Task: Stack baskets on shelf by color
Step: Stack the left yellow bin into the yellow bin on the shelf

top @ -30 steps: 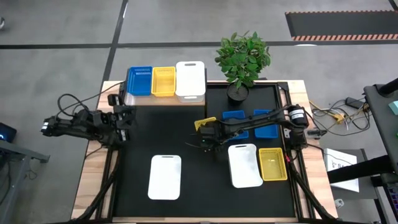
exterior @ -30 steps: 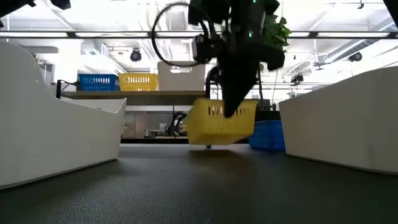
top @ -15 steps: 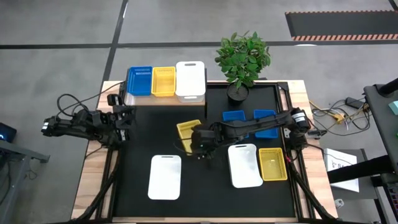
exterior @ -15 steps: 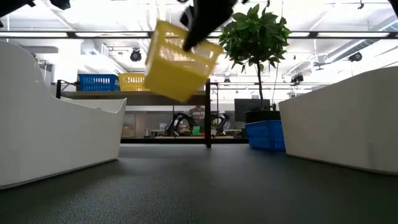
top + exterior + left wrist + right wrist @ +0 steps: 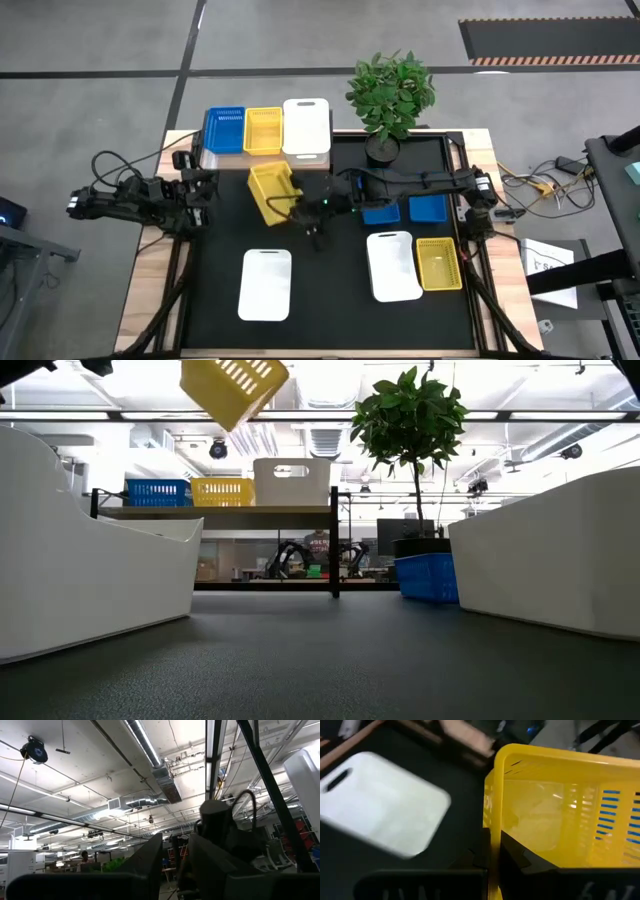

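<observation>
Two arms show from above. The right arm stretches far across the black table [image 5: 330,310], and its right gripper [image 5: 297,202] is clenched on the rim of a yellow basket [image 5: 272,192], carried tilted in the air just in front of the light-wood shelf [image 5: 262,160]. Over at the table's left edge waits the left gripper [image 5: 203,190]; whether its fingers are parted or closed I cannot tell.

Nine baskets in all, plastic trays: three yellow, three white, three blue. On the shelf sit a blue one [image 5: 224,130], a yellow one [image 5: 263,130] and a white one [image 5: 306,127], side by side. On the table lie two white [image 5: 266,284] [image 5: 392,265], one yellow [image 5: 438,263] and what seem to be two blue [image 5: 428,208] [image 5: 378,214], partly hidden under the arm. A potted plant [image 5: 390,95] stands at the back.
</observation>
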